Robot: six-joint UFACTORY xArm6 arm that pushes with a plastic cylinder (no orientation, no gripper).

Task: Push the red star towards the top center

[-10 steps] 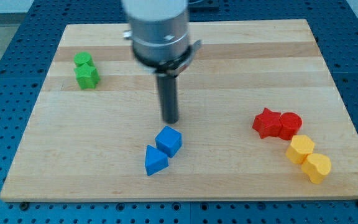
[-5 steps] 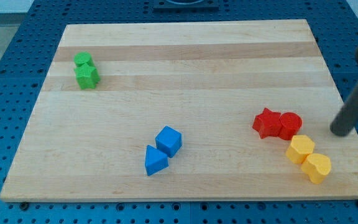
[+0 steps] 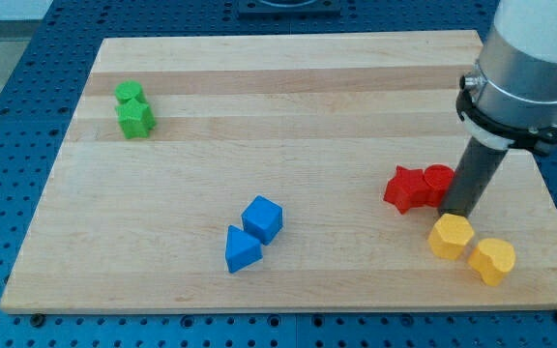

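Note:
The red star lies on the wooden board at the view's right, touching a second red block on its right side. My tip stands right next to that red block, at its lower right, and just above a yellow hexagon-like block. Whether the tip touches the red block I cannot tell for sure; they look in contact.
A yellow heart-like block lies at the lower right next to the yellow one. A blue cube and a blue triangular block sit at bottom centre. Two green blocks sit at the upper left.
My tip moved from the board's middle out to the right edge, then in to the red pair. The red star and red block shifted left and slightly up; the yellow hexagon moved left.

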